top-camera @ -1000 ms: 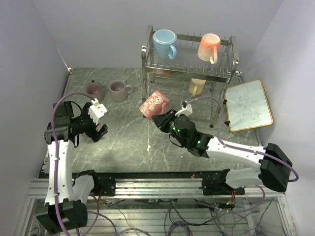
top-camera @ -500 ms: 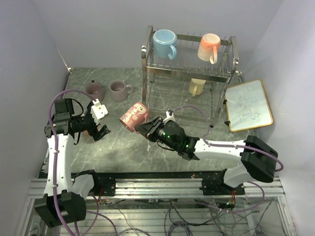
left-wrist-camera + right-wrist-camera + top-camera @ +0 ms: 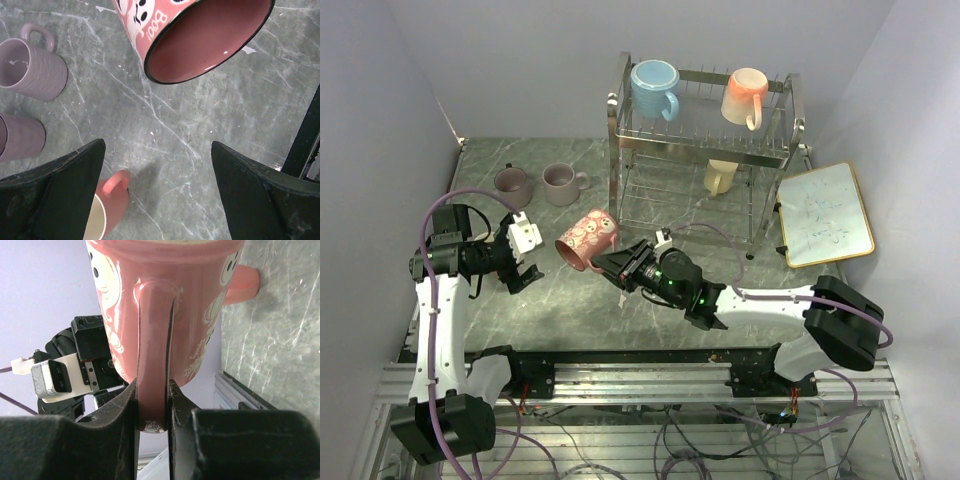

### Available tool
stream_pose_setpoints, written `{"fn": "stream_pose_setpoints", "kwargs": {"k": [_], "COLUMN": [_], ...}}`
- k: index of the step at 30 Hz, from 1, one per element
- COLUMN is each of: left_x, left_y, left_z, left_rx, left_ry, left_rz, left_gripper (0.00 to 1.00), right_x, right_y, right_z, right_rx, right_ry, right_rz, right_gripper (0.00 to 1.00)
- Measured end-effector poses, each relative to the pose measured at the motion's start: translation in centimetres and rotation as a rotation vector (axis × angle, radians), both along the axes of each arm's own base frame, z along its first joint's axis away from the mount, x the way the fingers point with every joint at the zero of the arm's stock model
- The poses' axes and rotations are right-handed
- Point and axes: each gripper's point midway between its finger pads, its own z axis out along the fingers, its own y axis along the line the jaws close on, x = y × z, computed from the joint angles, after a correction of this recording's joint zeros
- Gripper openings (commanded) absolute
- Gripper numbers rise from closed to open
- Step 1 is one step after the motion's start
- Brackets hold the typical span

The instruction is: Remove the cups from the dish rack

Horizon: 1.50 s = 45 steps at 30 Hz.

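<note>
The chrome dish rack (image 3: 620, 130) stands at the back. A light blue mug (image 3: 655, 88) and a peach-orange mug (image 3: 745, 95) are on its top tier, and a pale yellow mug (image 3: 720, 176) is on the lower tier. My right gripper (image 3: 617, 263) is shut on the handle (image 3: 152, 365) of the red-pink patterned mug (image 3: 588, 240) and holds it tilted above the table, left of the rack. My left gripper (image 3: 525, 264) is open and empty, just left of that mug (image 3: 200, 35). Two mauve mugs (image 3: 512, 184) (image 3: 560, 183) stand on the table. A salmon mug (image 3: 110, 205) stands by my left finger.
A gold-framed whiteboard (image 3: 825, 213) lies at the right of the rack. The two mauve mugs also show in the left wrist view (image 3: 35, 67) (image 3: 17, 137). Grey walls close in the left, back and right. The rail (image 3: 650, 370) runs along the near edge.
My right gripper has carried the patterned mug leftward, away from the rack and close to my left gripper. The left gripper has shifted slightly and stays open.
</note>
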Motion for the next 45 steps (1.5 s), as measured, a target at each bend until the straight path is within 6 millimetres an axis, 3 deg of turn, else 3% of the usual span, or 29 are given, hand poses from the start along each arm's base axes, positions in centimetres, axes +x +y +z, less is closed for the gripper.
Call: {"fn": "stream_pose_setpoints", "kwargs": {"k": [6,11,15,17,21,27,28,32,35,37,39,41,45], "left_x": [0.0,0.3,0.7,0.8,1.0,1.4,1.4,2.0,2.5,2.7,2.9,3.2,4.1], "left_y": [-0.2,-0.9,-1.5,-1.6,-1.8,-1.6,-1.6,-0.9,-0.8,-0.8,-0.9,-1.1,-1.3], "left_z": [0.4,2.1,3.4,3.6,3.3,2.8,2.8,2.8,3.0,3.5,3.8,3.8,1.4], "left_rx": [-0.006,-0.065,-0.117,-0.133,-0.147,-0.137,-0.132,-0.109,-0.107,-0.115,-0.127,-0.130,-0.103], "left_ry": [-0.017,-0.048,-0.073,-0.073,-0.055,-0.041,-0.045,-0.066,-0.084,-0.098,-0.103,-0.095,0.049], "left_rz": [-0.005,-0.003,-0.002,-0.004,-0.011,-0.029,-0.030,-0.010,0.007,0.015,0.029,0.046,0.154], "left_gripper": [0.94,0.88,0.81,0.73,0.57,0.54,0.50,0.14,0.07,0.07,0.07,0.07,0.07], "right_x": [-0.4,-0.6,-0.8,-0.9,-0.9,-1.1,-1.1,-1.3,-1.4,-1.6,-1.6,-1.3,-0.5], "right_y": [0.7,1.4,2.2,2.8,4.1,5.1,5.3,5.8,6.0,6.1,6.0,5.8,4.0], "right_z": [-0.6,-1.4,-2.0,-2.2,-1.6,0.0,0.0,-0.2,0.7,1.2,1.5,1.5,1.2], "right_rx": [0.050,0.081,0.098,0.106,0.140,0.204,0.212,0.228,0.264,0.280,0.293,0.292,0.237], "right_ry": [0.066,0.119,0.150,0.165,0.174,0.171,0.172,0.183,0.191,0.189,0.186,0.179,0.116], "right_rz": [0.041,0.070,0.098,0.115,0.143,0.168,0.169,0.185,0.193,0.201,0.203,0.193,0.170], "right_gripper": [0.00,0.00,0.00,0.00,0.00,0.00,0.00,0.00,0.00,0.06,0.26,0.40,0.57]}}
